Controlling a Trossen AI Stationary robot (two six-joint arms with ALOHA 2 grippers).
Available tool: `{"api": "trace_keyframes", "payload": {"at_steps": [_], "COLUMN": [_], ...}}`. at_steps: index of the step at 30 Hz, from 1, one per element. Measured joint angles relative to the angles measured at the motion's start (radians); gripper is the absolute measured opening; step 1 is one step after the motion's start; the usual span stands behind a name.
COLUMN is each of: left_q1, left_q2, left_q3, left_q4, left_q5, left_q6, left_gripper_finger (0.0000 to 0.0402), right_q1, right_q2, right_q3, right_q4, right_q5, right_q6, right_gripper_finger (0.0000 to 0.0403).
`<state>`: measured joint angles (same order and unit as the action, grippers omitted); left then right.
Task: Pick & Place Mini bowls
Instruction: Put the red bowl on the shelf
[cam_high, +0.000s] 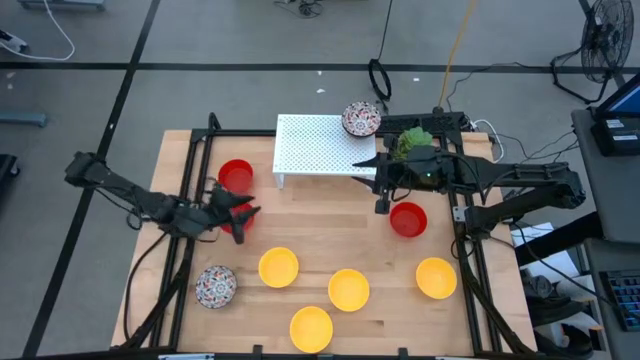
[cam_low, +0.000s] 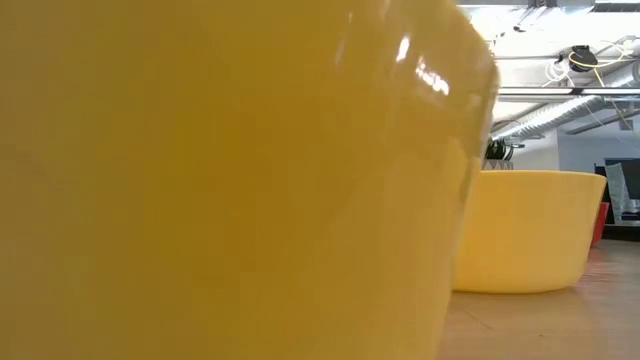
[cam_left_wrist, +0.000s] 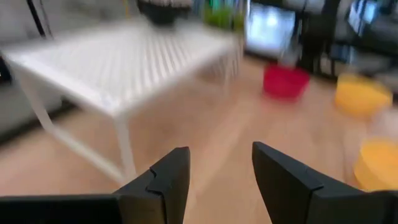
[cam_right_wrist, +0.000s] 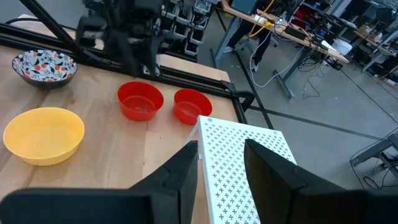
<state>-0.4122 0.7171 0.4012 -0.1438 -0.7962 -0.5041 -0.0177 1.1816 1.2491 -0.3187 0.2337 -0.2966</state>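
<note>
Nine small round bowls show from above on your pale wooden table (cam_high: 330, 235). Four plain yellow bowls sit toward the near edge, the rightmost yellow bowl (cam_high: 436, 278) set apart. A speckled white bowl (cam_high: 215, 286) sits near the left edge, another speckled bowl (cam_high: 361, 118) on the white perforated metal rack (cam_high: 320, 150). A glossy red bowl (cam_high: 236, 176) lies just left of the rack, with a second red one half hidden under the left gripper (cam_high: 232, 216). A third red bowl (cam_high: 408, 219) sits below the right gripper (cam_high: 380, 185), by the rack's right end and a leafy green plant (cam_high: 412, 141).

At table height, a yellow bowl fills nearly everything.

Your left wrist camera shows its dark fingers (cam_left_wrist: 165, 180) spread with nothing between them, facing the rack.

Your right wrist camera shows its fingers (cam_right_wrist: 177, 171) parted and holding nothing, above the rack's corner.

Judged from this, you are between bowls, both arms free. Next, the left gripper probably needs to drop over the nearest red bowl's rim and close.
</note>
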Motion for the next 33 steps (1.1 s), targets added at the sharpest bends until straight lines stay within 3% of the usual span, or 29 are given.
{"api": "trace_keyframes", "payload": {"at_steps": [7,13,19,28,33], "left_q1": [0.086,0.132,0.165,0.208,0.209], "left_q2": [0.237,0.377,0.461,0.568,0.585], "left_q3": [0.174,0.2,0.2,0.2,0.2], "left_q4": [-0.413,-0.631,-0.661,-0.652,-0.556], "left_q5": [0.35,0.588,0.621,0.616,0.616], "left_q6": [-0.384,-0.591,-0.603,-0.451,-0.335], "left_gripper_finger": [0.0175,0.0175,0.0175,0.0173,0.0112], "right_q1": [0.0,0.0,0.0,0.0,0.0], "right_q2": [0.0,0.0,0.0,0.0,0.0], "right_q3": [0.0,0.0,0.0,0.0,0.0], "right_q4": [-0.001,-0.011,-0.023,-0.039,-0.043], "right_q5": [0.0,0.0,0.0,0.0,0.0], "right_q6": [0.0,-0.001,-0.003,-0.004,-0.004], "right_gripper_finger": [0.0116,0.0116,0.0116,0.0115,0.011]}}
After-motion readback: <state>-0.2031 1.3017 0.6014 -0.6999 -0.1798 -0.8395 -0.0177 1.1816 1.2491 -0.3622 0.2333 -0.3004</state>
